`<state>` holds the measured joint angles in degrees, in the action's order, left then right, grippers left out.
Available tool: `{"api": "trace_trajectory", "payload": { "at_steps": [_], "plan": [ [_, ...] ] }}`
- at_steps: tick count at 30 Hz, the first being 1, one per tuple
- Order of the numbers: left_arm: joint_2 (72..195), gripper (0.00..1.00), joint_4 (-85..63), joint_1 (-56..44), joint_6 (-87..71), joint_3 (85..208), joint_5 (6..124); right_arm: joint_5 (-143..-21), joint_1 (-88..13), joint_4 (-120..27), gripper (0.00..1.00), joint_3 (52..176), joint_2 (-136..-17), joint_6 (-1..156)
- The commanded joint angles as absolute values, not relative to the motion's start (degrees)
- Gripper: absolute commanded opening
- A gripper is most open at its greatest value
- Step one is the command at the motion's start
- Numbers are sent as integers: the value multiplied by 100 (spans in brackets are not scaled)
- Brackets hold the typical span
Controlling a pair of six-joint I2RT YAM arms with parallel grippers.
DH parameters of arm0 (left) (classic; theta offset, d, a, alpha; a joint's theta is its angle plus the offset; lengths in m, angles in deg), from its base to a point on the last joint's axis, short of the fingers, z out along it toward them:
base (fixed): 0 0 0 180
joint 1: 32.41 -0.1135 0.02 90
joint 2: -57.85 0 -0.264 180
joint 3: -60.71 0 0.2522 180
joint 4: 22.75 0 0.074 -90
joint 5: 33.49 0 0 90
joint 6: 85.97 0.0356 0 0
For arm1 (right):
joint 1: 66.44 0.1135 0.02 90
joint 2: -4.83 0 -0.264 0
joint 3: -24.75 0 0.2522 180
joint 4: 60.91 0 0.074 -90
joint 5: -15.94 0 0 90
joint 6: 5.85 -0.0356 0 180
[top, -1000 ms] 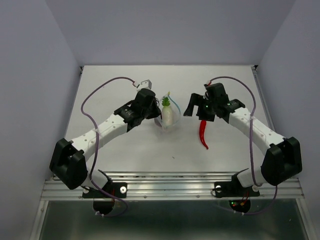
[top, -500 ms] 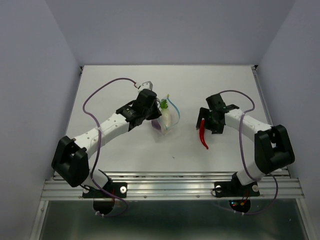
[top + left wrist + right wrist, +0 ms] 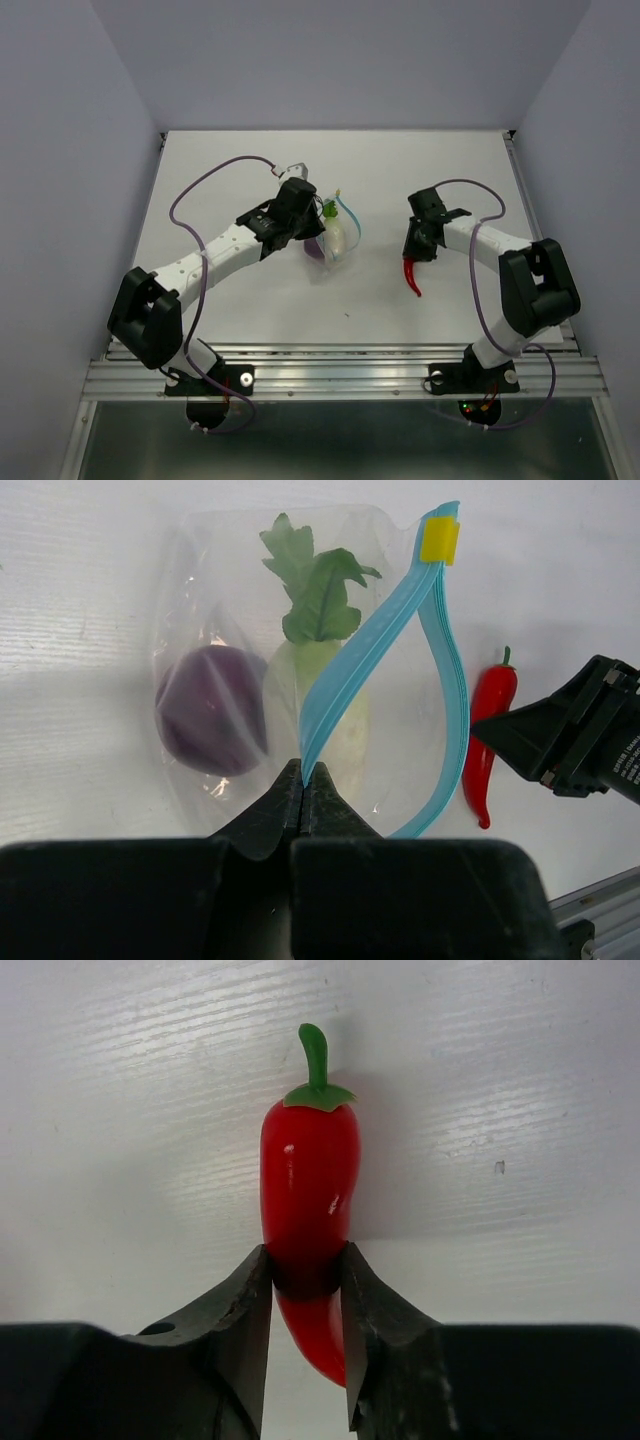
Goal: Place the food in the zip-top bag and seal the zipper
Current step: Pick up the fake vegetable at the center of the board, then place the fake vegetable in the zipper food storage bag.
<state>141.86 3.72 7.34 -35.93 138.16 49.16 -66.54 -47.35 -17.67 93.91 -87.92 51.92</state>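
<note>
The clear zip-top bag (image 3: 230,590) stands near the table's middle with its mouth held open. Inside it are the purple onion (image 3: 210,708) and the white radish (image 3: 283,700) with green leaves. My left gripper (image 3: 303,770) is shut on one side of the blue zipper (image 3: 345,670), which carries a yellow slider (image 3: 439,538) at its far end. The other side of the strip bows away to the right. The red chili pepper (image 3: 308,1180) lies on the table right of the bag. My right gripper (image 3: 305,1265) is shut on its lower half, stem pointing away.
In the top view the bag (image 3: 335,240) and chili (image 3: 413,278) lie about a hand's width apart on the white table (image 3: 250,290). Grey walls stand on three sides. A metal rail (image 3: 340,375) runs along the near edge.
My right gripper has come down over the chili and closed from wide open onto it. The left gripper has kept its hold on the zipper, shifting the bag only slightly.
</note>
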Motion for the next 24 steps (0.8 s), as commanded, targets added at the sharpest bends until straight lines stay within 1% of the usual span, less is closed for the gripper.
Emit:
{"api": "trace_trajectory", "payload": {
  "at_steps": [1, 2, 4, 5, 9, 11, 12, 14, 15, 17, 21, 22, 24],
  "plan": [
    [14143, 0, 226, 732, -3622, 13987, 4922, -6895, -4754, -2130, 22, 9556, -8851, 5251],
    [14135, 0, 243, 732, -3622, 13987, 4904, -6949, -4754, -2122, 20, 9573, -8746, 5277],
    [14126, 0, 244, 732, -3613, 13995, 4904, -7133, -4754, -2131, 18, 9669, -8562, 5330],
    [14117, 0, 226, 732, -3613, 14004, 4904, -7195, -4754, -2131, 16, 9713, -8439, 5391],
    [14100, 0, 217, 732, -3622, 14013, 4913, -7818, -4754, -2218, 15, 9933, -7518, 5532],
    [14100, 0, 191, 732, -3631, 14004, 4939, -8432, -4754, -2646, 15, 9960, -7043, 5489],
    [14108, 0, 191, 732, -3640, 14004, 4948, -8983, -4754, -2849, 15, 9934, -6910, 5462],
    [14108, 0, 191, 732, -3657, 14013, 4948, -9609, -4754, -3315, 19, 9820, -6716, 5322],
    [14108, 0, 191, 732, -3692, 14013, 4948, -10248, -4754, -3691, 19, 9811, -6671, 5287],
    [14117, 0, 182, 732, -3754, 14048, 4930, -10639, -4676, -4123, 19, 9767, -6645, 4980],
    [14117, 0, 165, 732, -3824, 14048, 4974, -10580, -4115, -4966, 18, 9898, -6916, 4733],
    [14108, 0, 147, 732, -3842, 14013, 4957, -10510, -4113, -5082, 18, 9933, -6995, 4733],
    [14126, 0, 190, 723, -3877, 13995, 4939, -10047, -3797, -5284, 17, 10099, -7249, 4750]
  ]
}}
